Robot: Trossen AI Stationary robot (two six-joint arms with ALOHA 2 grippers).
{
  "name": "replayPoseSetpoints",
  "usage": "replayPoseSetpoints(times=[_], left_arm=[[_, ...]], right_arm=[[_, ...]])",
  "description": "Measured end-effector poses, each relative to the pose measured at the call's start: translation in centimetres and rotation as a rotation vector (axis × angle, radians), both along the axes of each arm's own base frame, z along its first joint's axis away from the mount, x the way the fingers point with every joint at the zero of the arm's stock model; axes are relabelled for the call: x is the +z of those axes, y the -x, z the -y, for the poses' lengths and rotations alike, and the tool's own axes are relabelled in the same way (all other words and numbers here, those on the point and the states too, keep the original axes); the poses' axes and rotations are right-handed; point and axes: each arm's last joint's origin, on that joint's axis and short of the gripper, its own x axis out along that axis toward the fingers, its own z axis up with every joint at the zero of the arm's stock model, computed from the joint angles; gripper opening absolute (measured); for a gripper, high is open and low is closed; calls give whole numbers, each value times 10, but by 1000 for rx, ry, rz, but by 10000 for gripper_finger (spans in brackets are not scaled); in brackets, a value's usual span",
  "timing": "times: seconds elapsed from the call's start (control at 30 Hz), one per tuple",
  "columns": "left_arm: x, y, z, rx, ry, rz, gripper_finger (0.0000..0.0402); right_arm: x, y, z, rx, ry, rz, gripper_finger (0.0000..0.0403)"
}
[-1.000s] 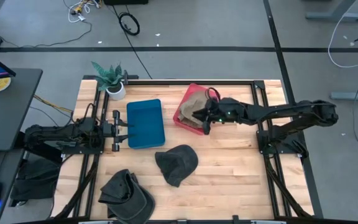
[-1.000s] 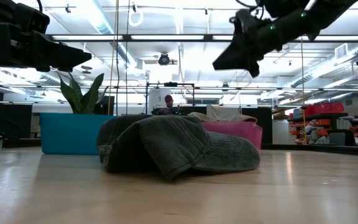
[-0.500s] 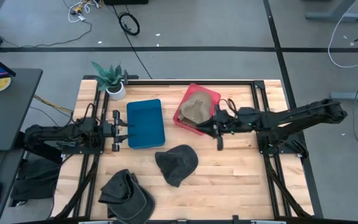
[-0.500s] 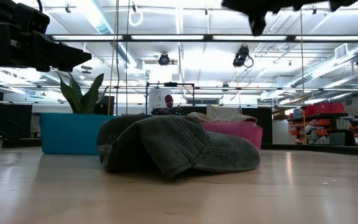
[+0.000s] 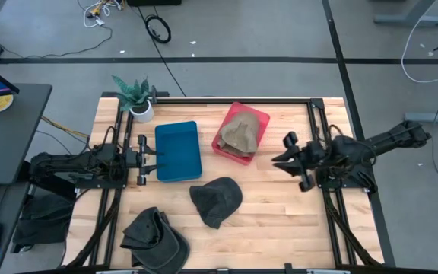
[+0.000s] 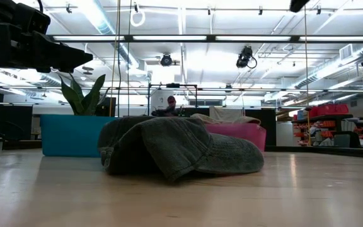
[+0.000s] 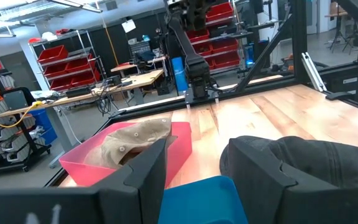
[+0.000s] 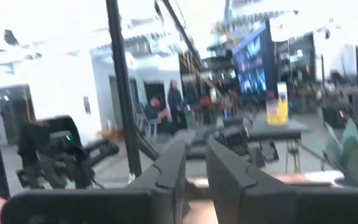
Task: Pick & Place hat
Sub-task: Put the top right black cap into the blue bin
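Since 1 second ago the right gripper [image 5: 291,160] has pulled back from over the pink plastic bin [image 5: 258,120], leaving the tan cloth hat [image 5: 239,133] inside; its fingers stand narrowly parted, grasping nothing. The left gripper [image 5: 144,158] waits released beside the blue tray [image 5: 179,151]. Risk, I judge: 2 dark grey caps [image 5: 217,200] remain, and reaching back past the bin could snag its rim.

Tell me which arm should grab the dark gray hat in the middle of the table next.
Probably the right. Its end effector holds nothing and hangs to the right of the dark gray hat with bare table between; the left end effector waits behind the blue bin.
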Motion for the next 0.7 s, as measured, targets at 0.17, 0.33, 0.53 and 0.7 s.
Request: replayPoseSetpoints(times=[0.17,0.33,0.53,0.7], left_arm=[[0,0,0,0,0,0,177],[0,0,0,0,0,0,177],[0,0,0,0,0,0,177],[0,0,0,0,0,0,177]], right_arm=[[-18,23,5,6,-22,138,71],[-41,40,10,4,-46,242,71],[-64,63,16,1,-80,378,71],[-60,70,16,45,-56,408,71]])
